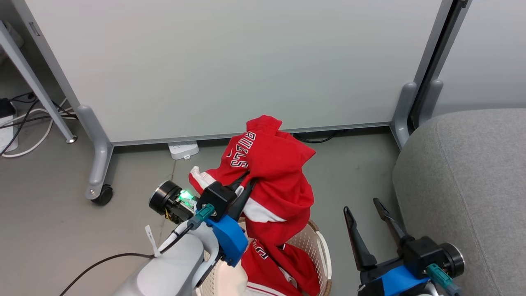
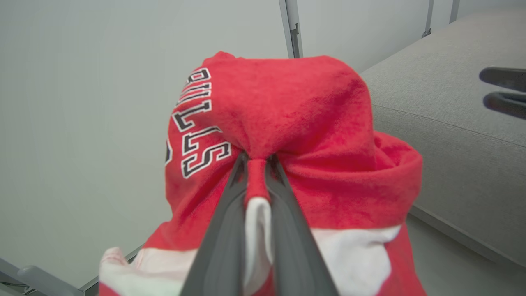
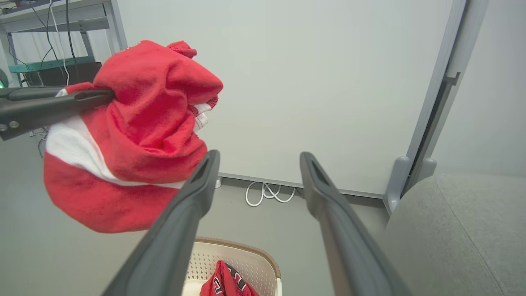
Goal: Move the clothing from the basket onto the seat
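Note:
A bright red garment (image 1: 271,172) with white panels and black-and-white lettering hangs bunched in the air above the basket (image 1: 316,242). My left gripper (image 1: 248,179) is shut on its fabric, the cloth pinched between the dark fingers (image 2: 230,213). Its lower end hangs free above the basket, where more red clothing (image 1: 263,267) lies. The grey seat (image 1: 464,185) is at the right. My right gripper (image 1: 363,207) stands open and empty between basket and seat. From the right wrist, the lifted garment (image 3: 135,135) hangs at left and the basket (image 3: 246,263) sits below.
A white partition panel (image 1: 230,65) on grey feet with castors stands close behind. A white power strip (image 1: 183,149) and cables lie on the floor beneath it. A table leg (image 1: 37,86) and more cables are at the far left. Grey floor separates the basket from the seat.

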